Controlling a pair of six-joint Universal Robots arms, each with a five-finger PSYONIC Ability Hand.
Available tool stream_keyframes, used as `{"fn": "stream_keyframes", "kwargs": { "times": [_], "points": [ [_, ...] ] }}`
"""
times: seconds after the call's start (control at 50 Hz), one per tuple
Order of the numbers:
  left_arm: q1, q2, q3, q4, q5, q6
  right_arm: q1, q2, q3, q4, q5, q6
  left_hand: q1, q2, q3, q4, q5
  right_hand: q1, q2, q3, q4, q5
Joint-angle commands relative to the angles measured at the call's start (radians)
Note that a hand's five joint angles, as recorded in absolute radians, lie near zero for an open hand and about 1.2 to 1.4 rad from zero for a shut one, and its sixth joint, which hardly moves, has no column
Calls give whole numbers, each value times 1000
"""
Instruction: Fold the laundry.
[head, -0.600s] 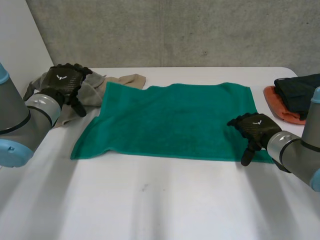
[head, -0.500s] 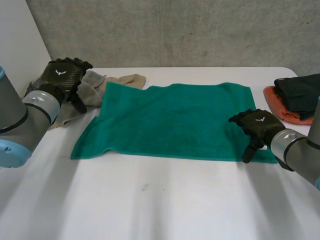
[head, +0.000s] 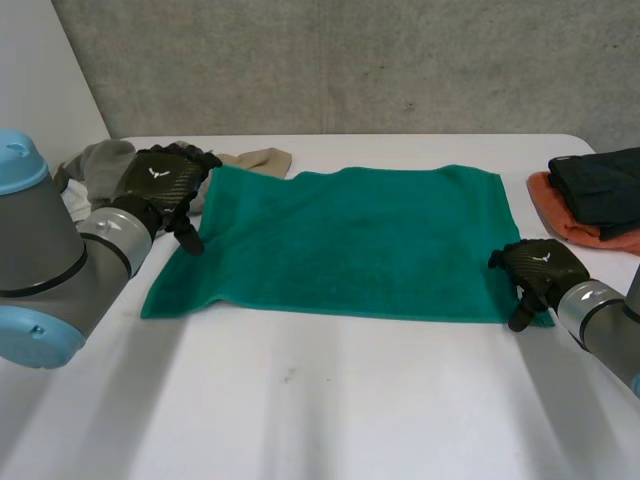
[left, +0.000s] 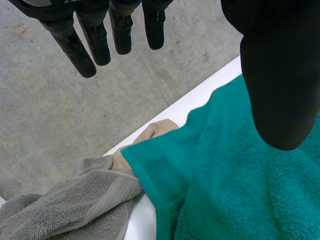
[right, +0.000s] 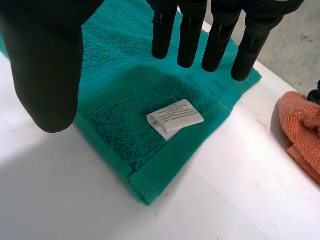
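Towel (head: 340, 240) of green terry, flat rectangle, left hand (head: 155, 181) and right hand (head: 540, 266) loose-fingered, holding nothing.

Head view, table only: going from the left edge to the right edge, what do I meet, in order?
grey towel → left robot hand → green towel → right robot hand → orange cloth with a dark garment on it
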Motion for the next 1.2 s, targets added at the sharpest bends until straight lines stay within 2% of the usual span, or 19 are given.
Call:
{"fn": "stream_keyframes", "kwargs": {
  "times": [0.02,0.38,0.64,0.8,0.88,0.92,1.08,1.16,1.2],
  "points": [
    [9,-7,1,9,0,0,13,21,-1,-76,0,6,-39,-37,-38,-31,-54,99,114,103,97,83],
    [11,-8,-2,11,0,1,25,76,-52,-87,8,-17,-39,-37,-38,-31,-54,99,114,103,97,83],
    [8,-19,-2,11,0,1,30,118,-110,-112,45,-17,-39,-37,-38,-31,-54,248,264,252,246,233],
    [12,-24,-8,3,0,3,37,127,-142,-115,54,-17,-39,-37,-38,-31,-54,512,528,516,510,497],
    [14,-24,-17,5,3,11,40,124,-147,-116,54,-17,-39,-37,-38,-31,-54,797,812,801,795,781],
    [12,-24,-24,3,3,17,42,115,-147,-116,51,-17,-39,-37,-38,-31,-54,982,997,986,980,967],
    [2,-42,-59,-31,6,64,59,15,-123,-69,51,-8,-39,-37,-38,-31,-54,983,998,987,981,967],
    [-1,-66,-71,-66,10,90,62,-83,-110,14,49,16,-39,-37,-38,-31,-54,983,998,987,981,967],
    [-8,-88,-67,-94,18,106,63,-147,-110,71,43,42,35,37,36,43,20,983,998,987,981,967]
  ]
}}
